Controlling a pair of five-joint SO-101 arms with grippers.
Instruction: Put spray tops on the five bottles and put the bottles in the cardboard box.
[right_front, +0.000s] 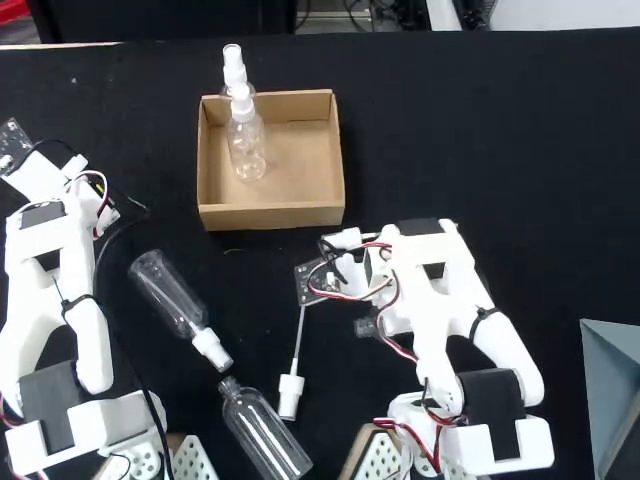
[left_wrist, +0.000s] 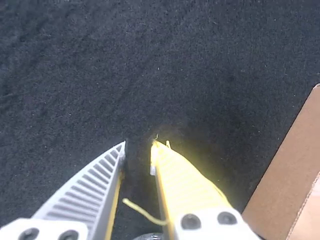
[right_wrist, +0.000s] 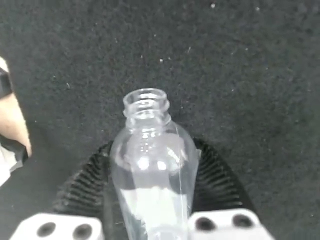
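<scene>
Step in hand, as I read it: capping the held bottle (right_wrist: 150, 170) in the right gripper (right_wrist: 152, 150); its fingers are clamped on the clear body w/ the open neck poking past the tips, over the black counter (right_wrist: 240, 60); to do it well, keep that bottle steady & the neck unobstructed, w/ no more squeeze than needed, since the thin plastic prob. flexes; the left gripper (left_wrist: 138, 146) hovers over the counter beside the cardboard box (right_front: 270, 215), fingers at a narrow gap w/ nothing in them; it looks the free one to fetch the loose spray top (right_front: 290, 385), which lies on the counter in front of the right arm, dip tube pointing toward the box; best to grab it by the head, not the tube, thread the tube into the neck first, then seat the head square; a skewed tube will likely snag on the rim. Containers: the box holds one capped bottle (right_front: 247, 150), spray head toward the far wall, can't tell if upright or leaning; a second capped bottle (right_front: 233, 62) shows at that far wall, can't tell whether inside or just behind; out on the counter, a third capped bottle (right_front: 170, 290) lies on its side near the left arm, & an uncapped bottle (right_front: 265, 435) lies just beside its spray head; so, by my count, 2 bottles lack tops & at least 3 need boxing.
</scene>
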